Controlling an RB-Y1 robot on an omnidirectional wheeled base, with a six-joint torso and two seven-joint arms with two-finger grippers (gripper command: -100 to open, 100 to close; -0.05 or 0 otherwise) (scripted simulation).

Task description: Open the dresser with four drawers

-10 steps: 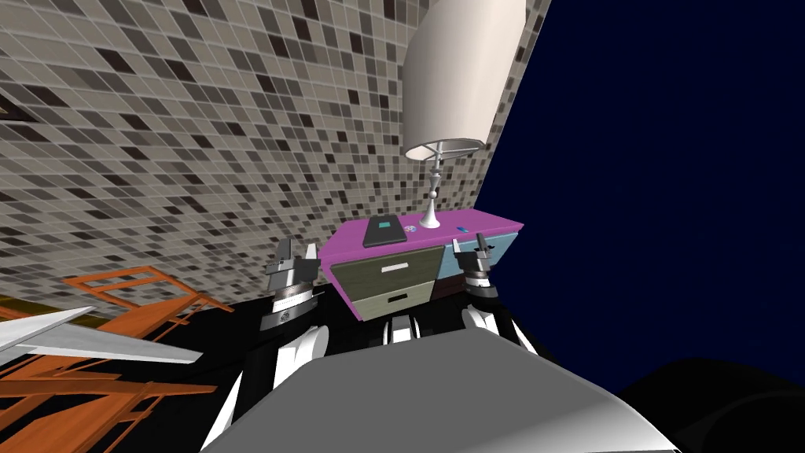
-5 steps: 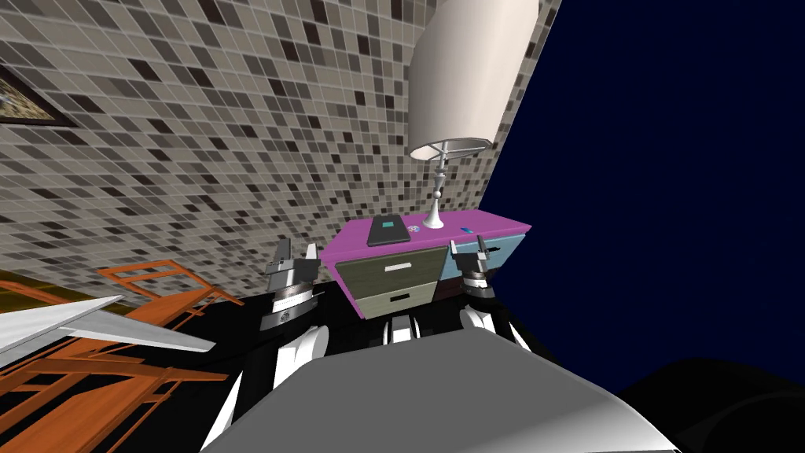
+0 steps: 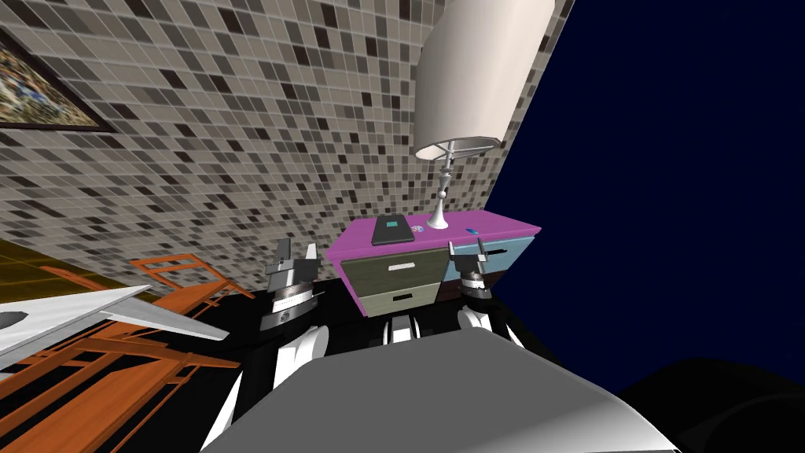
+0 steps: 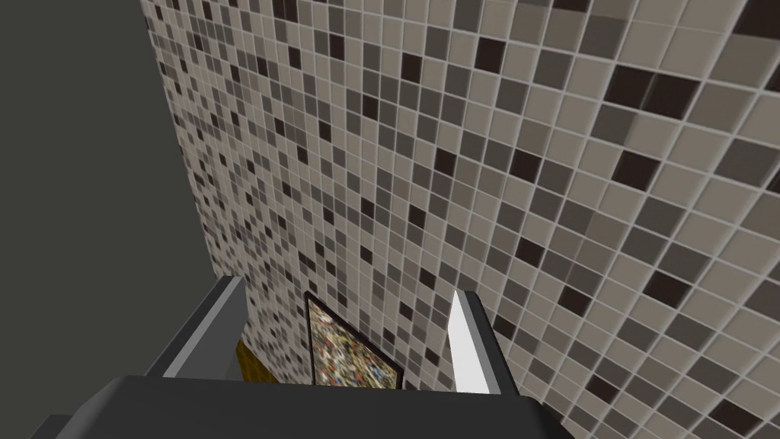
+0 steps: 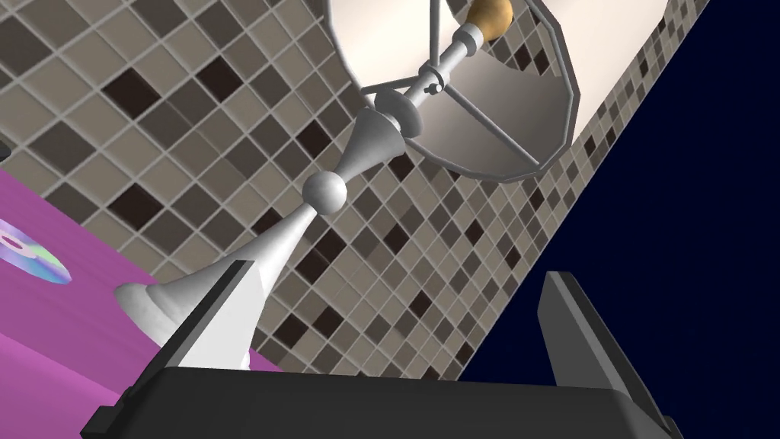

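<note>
Dresser (image 3: pixel 393 269), magenta top, at 12 o'clock against mosaic-tile wall (image 3: pixel 236 118); lamp (image 3: pixel 476 79) & disc (image 5: pixel 34 259) on top. Black area (image 3: pixel 668 157) at 2 o'clock. Left end effector (image 3: pixel 297 252) & right end effector (image 3: pixel 467 248): both wide.

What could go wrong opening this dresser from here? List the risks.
1. The right gripper, open, sits before the blue upper drawer but aims up at the lamp; reaching on this line could strike its base rather than catch a handle.
2. The lamp is tall with a big shade; a jerked drawer might rock it, and the tablet and disc on the dresser top could slide.
</note>
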